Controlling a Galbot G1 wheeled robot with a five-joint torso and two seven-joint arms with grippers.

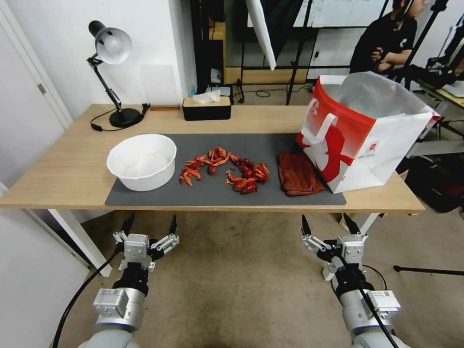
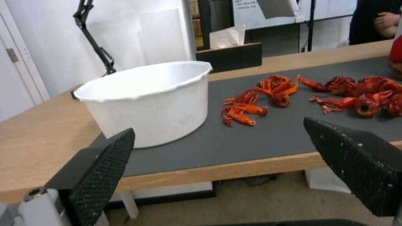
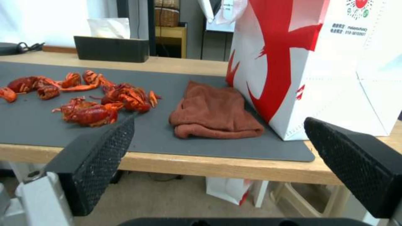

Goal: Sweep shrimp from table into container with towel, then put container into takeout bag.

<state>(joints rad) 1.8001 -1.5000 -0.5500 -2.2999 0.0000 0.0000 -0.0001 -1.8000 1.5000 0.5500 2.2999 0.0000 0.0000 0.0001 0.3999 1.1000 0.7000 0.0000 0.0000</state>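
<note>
Red-orange curled shrimp (image 1: 224,170) lie scattered on the grey mat (image 1: 212,191); left claw (image 1: 149,226) and right claw (image 1: 329,225) gape apart

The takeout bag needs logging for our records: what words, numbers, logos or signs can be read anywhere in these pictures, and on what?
Takeout bag: on its white side a small round red logo with two lines of small print below it, too blurred to read; one line seems to be a phone number.
Whiteboard behind the table: faint writing, too small to read.
Container, towel, tissue box and lamp: no text visible.
</note>
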